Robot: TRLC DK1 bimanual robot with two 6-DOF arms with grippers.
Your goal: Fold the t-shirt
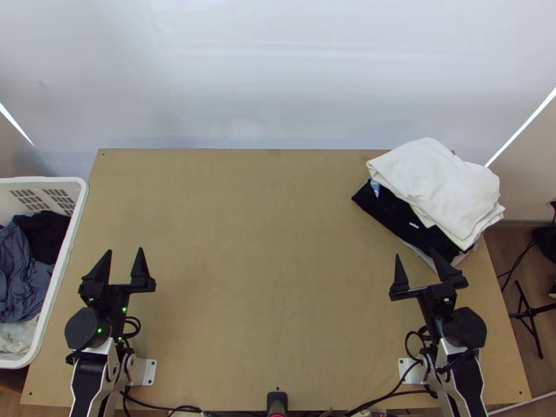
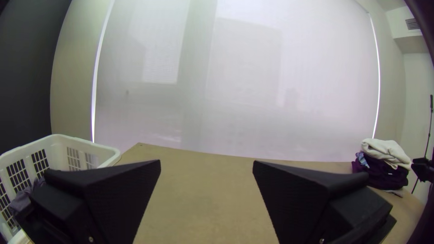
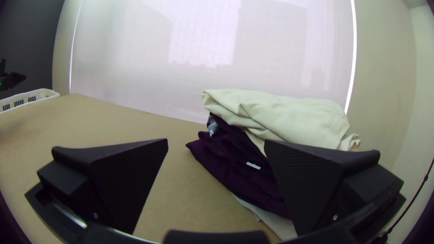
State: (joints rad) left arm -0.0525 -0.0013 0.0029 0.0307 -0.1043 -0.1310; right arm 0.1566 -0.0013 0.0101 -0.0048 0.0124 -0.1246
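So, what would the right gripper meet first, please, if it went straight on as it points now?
The right gripper would likely meet the dark cloth below the white cloth first, though height is unclear.

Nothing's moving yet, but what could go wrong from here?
The right gripper stands open close to the clothes pile, so it might knock or snag it on setting off. The pile sits unevenly by the edge of the table and could slip off. In the basket, garments lie bunched together; grabbing one might drag out another.
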